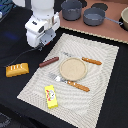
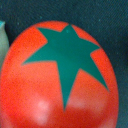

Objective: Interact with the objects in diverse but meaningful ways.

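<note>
A red tomato [image 2: 55, 85] with a green star-shaped top fills nearly the whole wrist view, very close under the camera. In the exterior view it is hidden beneath my white gripper [image 1: 42, 46], which hangs low over the black cloth off the mat's far left corner. No fingers show clearly, so I cannot tell whether they are open or shut. The brown sausage [image 1: 49, 62] lies just in front of the gripper on the mat's edge. The scored bread loaf [image 1: 15, 69] sits on the cloth at the exterior view's left. The yellow block [image 1: 51, 97] lies near the mat's front.
A tan plate [image 1: 73, 68] sits mid-mat, with an orange-handled knife [image 1: 92, 61] behind it and a fork [image 1: 70, 82] in front. Two grey pots [image 1: 71, 9] [image 1: 94, 16] stand on the wooden surface at the back.
</note>
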Controlling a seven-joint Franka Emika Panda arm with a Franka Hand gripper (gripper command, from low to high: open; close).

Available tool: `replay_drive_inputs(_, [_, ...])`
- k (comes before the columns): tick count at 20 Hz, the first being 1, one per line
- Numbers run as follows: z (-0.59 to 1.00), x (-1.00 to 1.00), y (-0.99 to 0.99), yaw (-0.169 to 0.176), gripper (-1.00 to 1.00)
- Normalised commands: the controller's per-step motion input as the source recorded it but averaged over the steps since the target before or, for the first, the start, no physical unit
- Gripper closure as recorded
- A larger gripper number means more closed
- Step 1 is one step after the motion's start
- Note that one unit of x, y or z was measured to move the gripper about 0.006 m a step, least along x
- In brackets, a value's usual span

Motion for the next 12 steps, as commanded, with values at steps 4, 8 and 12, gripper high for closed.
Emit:
replay_drive_inputs(4, [0.08,-0.02,0.0,0.012,1.0])
replay_drive_inputs(8, [0.01,0.0,0.0,0.003,1.0])
replay_drive_inputs(12, [0.5,0.2,0.01,-0.017,1.0])
